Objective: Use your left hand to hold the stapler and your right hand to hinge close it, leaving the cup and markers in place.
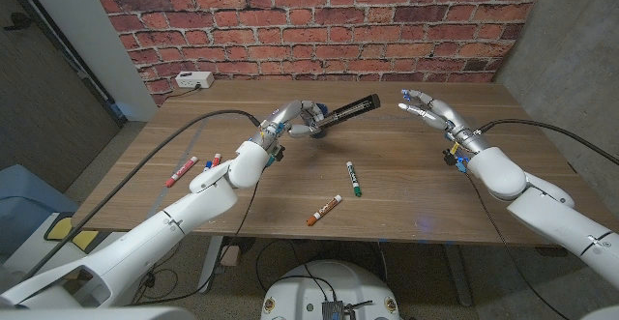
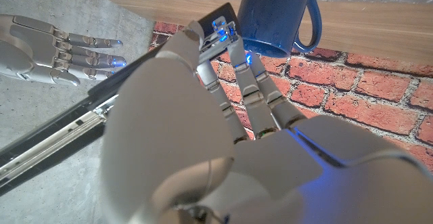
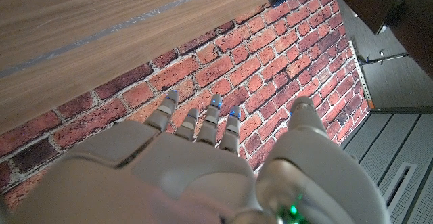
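Toward the far middle of the wooden worktop (image 1: 406, 180), the robot's left hand (image 1: 290, 119) grips the black metal stapler (image 1: 343, 109) by its base, fingers (image 2: 243, 82) wrapped around the rear end. The stapler is hinged open: its long upper arm slants up and away toward the robot's right, its free end lifted well above the worktop. In the left wrist view the stapler's silver staple channel (image 2: 64, 132) runs out from under the palm, and a dark blue ceramic mug (image 2: 277, 17) with a handle stands just beyond the fingertips, close to the stapler's held end.

The right hand (image 1: 430, 110) hovers in the air to the right of the stapler's raised tip, near it but apart, with its fingers (image 2: 81, 51) spread and stretched toward the stapler, holding nothing. The right wrist view shows the same fingertips extended toward the red brick wall (image 1: 319, 20).

Four markers lie on the worktop: a red-capped marker (image 1: 181, 171) and a smaller red-and-blue one (image 1: 212, 160) near the left edge, a green-capped marker (image 1: 354, 179) in the middle, and an orange-capped marker (image 1: 324, 210) nearer the front edge. A white power box (image 1: 193, 80) sits at the far left corner against the wall.
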